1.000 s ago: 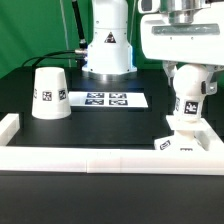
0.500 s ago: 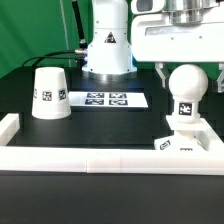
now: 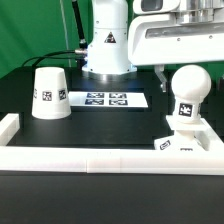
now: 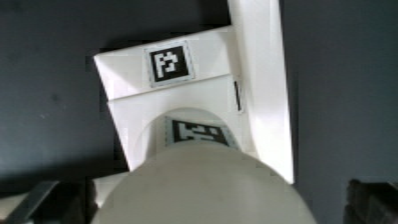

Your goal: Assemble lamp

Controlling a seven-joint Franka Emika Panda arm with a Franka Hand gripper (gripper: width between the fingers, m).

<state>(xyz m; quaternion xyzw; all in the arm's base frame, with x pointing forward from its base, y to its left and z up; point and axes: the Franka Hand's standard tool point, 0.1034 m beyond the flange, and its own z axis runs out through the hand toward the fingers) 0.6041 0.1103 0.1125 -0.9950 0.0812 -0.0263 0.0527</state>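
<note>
1. The bulb [image 3: 187,88] stands upright on the base [image 3: 196,143], with its stem planted in the middle of the base and its round head on top.
2. The base lies flat on the desk [image 3: 100,128], touching the inner face of the border rail [image 3: 100,160].
3. The claw [image 4: 210,198] hangs directly above the base. It is wide open, with one of its fingers [image 4: 45,200] on either side of the bulb's head, a gap showing on both sides, and nothing in its hold.
4. The marker board [image 3: 108,100] lies near the base, toward the exterior view's left. The shade [image 3: 48,93] stands on its wide end well apart from the base, beyond that board.
5. The bulb is still being screwed into the base, and I cannot tell whether the stem is fully seated.
6. Gripping the bulb again to turn it further is likely next. The shade comes after that, and calls for rising straight up clear of the head, crossing to the shade, gripping its tapered wall and lowering it over the bulb.
</note>
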